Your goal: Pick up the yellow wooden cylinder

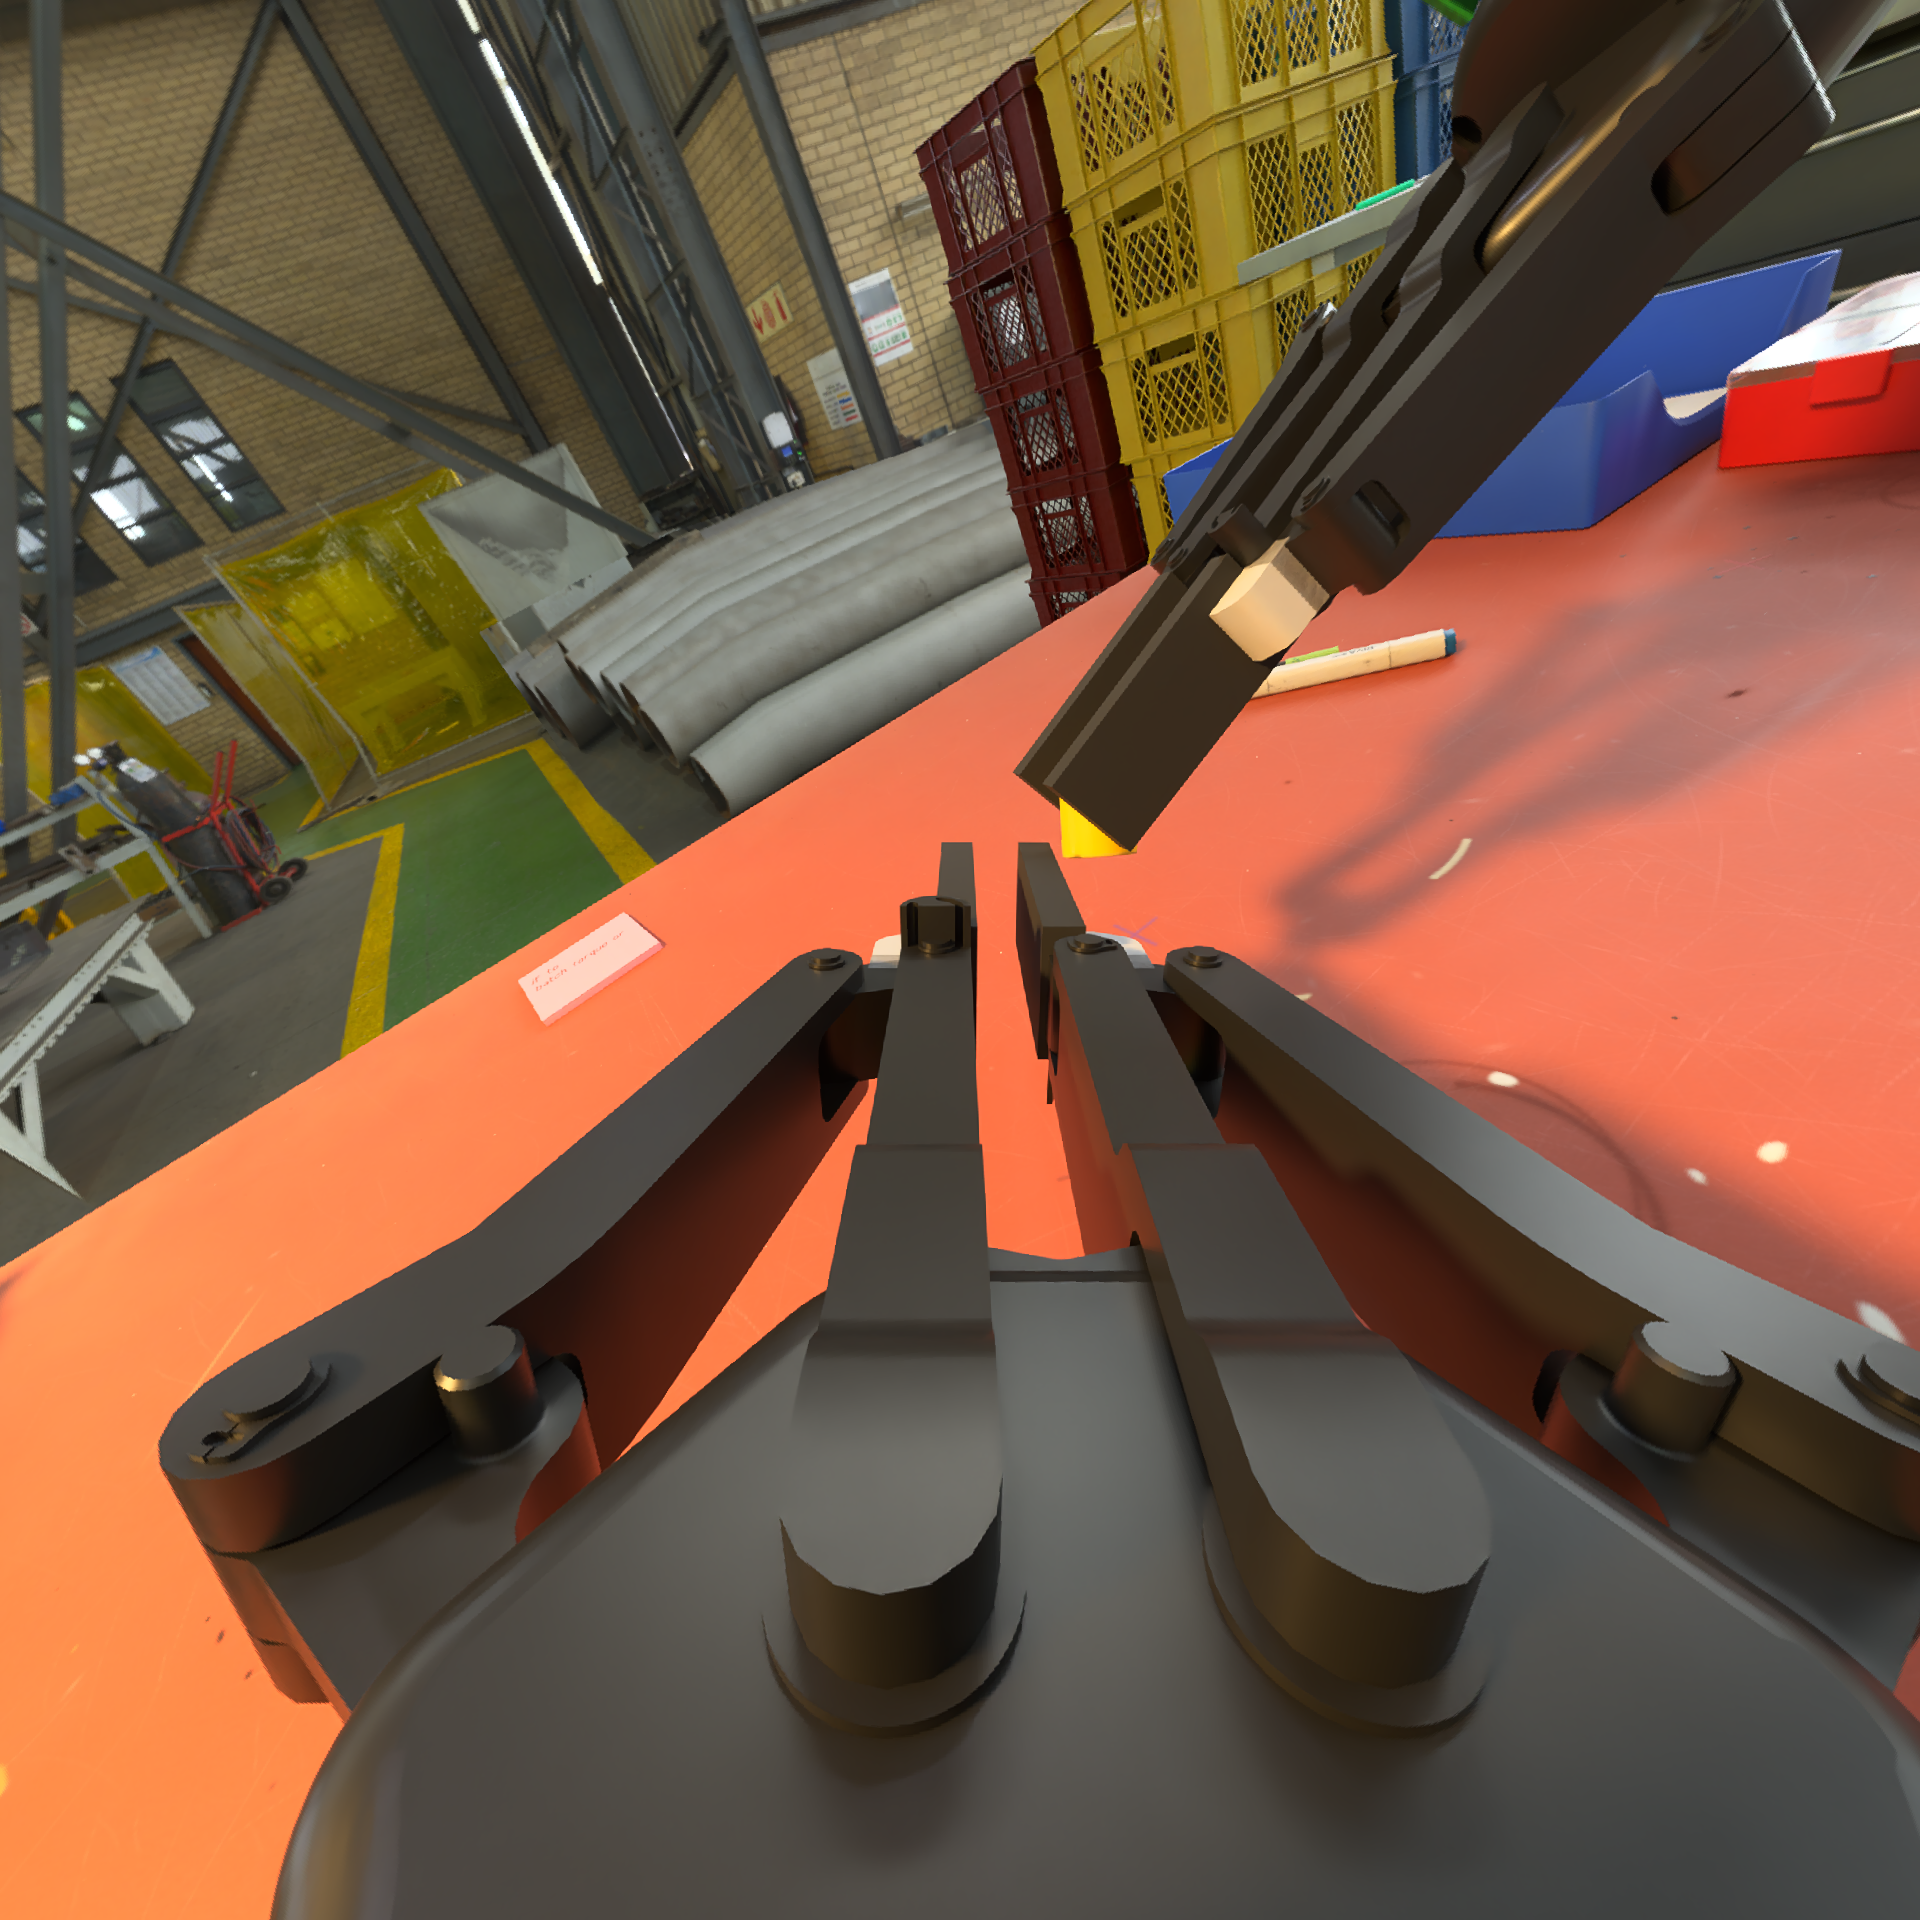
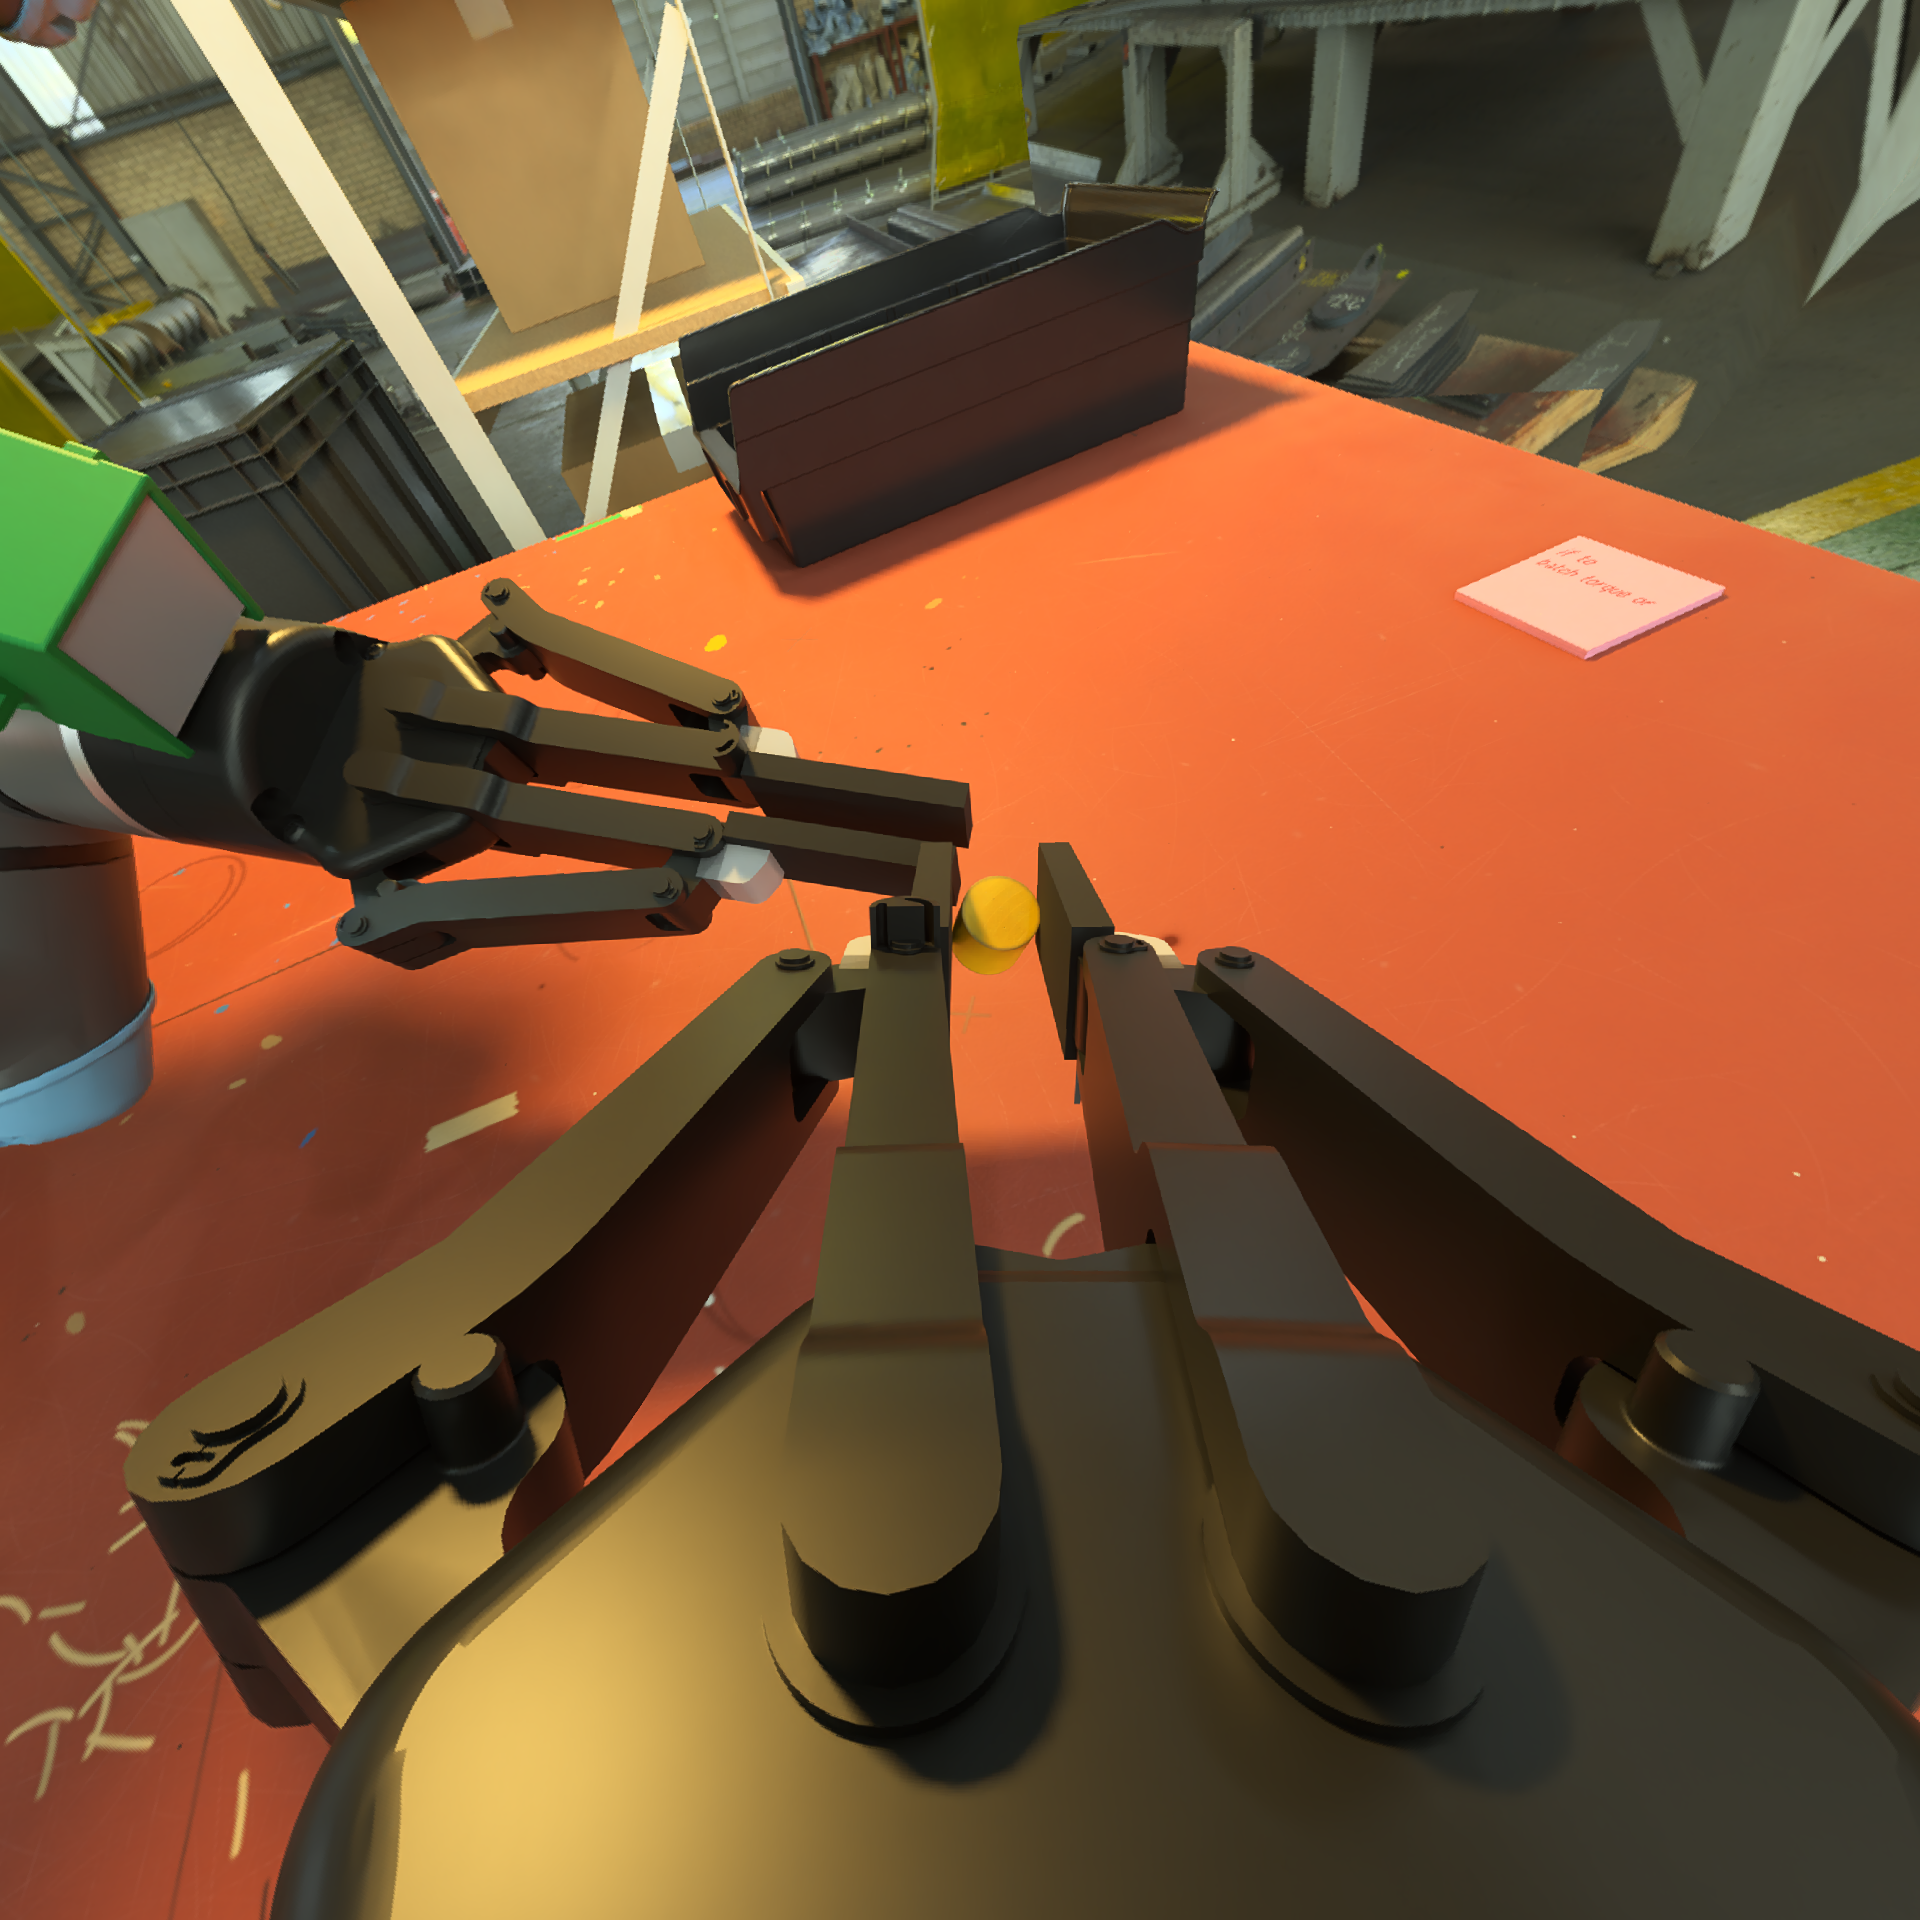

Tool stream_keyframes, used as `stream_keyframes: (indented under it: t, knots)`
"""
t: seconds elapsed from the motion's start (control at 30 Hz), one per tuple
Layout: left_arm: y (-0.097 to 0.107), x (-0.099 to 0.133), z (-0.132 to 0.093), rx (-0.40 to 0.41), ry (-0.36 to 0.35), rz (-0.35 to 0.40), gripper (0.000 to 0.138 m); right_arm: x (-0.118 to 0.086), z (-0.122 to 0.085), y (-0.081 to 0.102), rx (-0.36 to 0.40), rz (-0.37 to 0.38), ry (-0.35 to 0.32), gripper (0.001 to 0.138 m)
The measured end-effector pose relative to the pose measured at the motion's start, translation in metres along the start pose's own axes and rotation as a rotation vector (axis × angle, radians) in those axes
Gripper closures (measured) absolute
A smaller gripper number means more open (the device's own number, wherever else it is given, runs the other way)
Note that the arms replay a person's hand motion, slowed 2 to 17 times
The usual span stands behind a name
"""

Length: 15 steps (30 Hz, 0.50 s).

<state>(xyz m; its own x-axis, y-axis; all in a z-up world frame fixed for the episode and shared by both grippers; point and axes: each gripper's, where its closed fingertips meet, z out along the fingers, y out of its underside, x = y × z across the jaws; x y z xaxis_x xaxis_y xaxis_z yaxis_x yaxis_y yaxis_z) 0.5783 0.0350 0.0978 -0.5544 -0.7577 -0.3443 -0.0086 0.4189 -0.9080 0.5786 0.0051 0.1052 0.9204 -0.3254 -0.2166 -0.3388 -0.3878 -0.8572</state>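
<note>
The yellow wooden cylinder [image 2: 995, 920] stands upright on the orange table [image 2: 1299, 748], between the fingers of my right gripper [image 2: 997, 878]. Both pads sit against its sides. In the left wrist view the right gripper [image 1: 1091, 800] reaches down from the upper right, and only the cylinder's lower part [image 1: 1086, 840] shows under its fingers. I cannot tell whether the cylinder still touches the table. My left gripper [image 1: 995, 873] is shut and empty, low over the table. Its tips [image 2: 951, 836] lie just left of the cylinder, close to my right gripper's left finger.
A black open bin [image 2: 935, 395] stands at the table's far side. A pink note pad [image 2: 1590, 597] lies near the edge and also shows in the left wrist view [image 1: 587, 966]. A blue tray [image 1: 1621, 436], a red box [image 1: 1818, 405] and a marker [image 1: 1361, 660] lie behind the right gripper.
</note>
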Motion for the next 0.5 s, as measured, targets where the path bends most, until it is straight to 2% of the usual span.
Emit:
stream_keyframes:
  t: [0.5]
  knots:
    - [0.0017,-0.0029,0.0006,-0.003,-0.006,-0.009,0.127,0.0007,-0.0022,0.0004,0.009,0.004,-0.003,0.117]
